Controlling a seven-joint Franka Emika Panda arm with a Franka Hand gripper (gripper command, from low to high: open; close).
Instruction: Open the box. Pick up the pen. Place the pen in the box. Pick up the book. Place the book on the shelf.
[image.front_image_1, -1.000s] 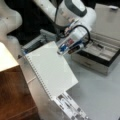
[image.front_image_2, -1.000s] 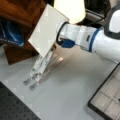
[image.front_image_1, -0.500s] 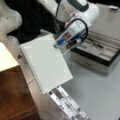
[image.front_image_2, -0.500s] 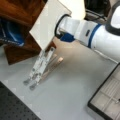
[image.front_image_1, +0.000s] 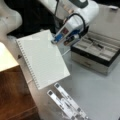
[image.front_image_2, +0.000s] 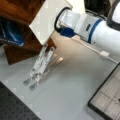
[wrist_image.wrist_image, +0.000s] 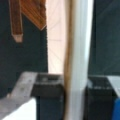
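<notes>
Your gripper (image.front_image_1: 56, 41) has the book (image.front_image_1: 42, 58) clamped by one edge; in the wrist view the fingers (wrist_image.wrist_image: 48, 100) sit tight on either side of the book's (wrist_image.wrist_image: 76, 60) white edge. The book is lifted off the table (image.front_image_1: 100, 95), tilted, spiral binding toward a front view's left. It hangs just beside the shelf (image.front_image_1: 13, 95) (cream top and red-brown wood at a front view's left edge). In a front view the book (image.front_image_2: 47, 22) is right up against the shelf (image.front_image_2: 22, 15); I can't tell if they touch. Below it two perforated metal brackets (image.front_image_2: 40, 66) lie on the table. The box (image.front_image_1: 96, 53) is open at a front view's right, with the pen (image.front_image_1: 95, 43) lying in a rear compartment. A white cable (image.front_image_2: 96, 50) trails across the table.
</notes>
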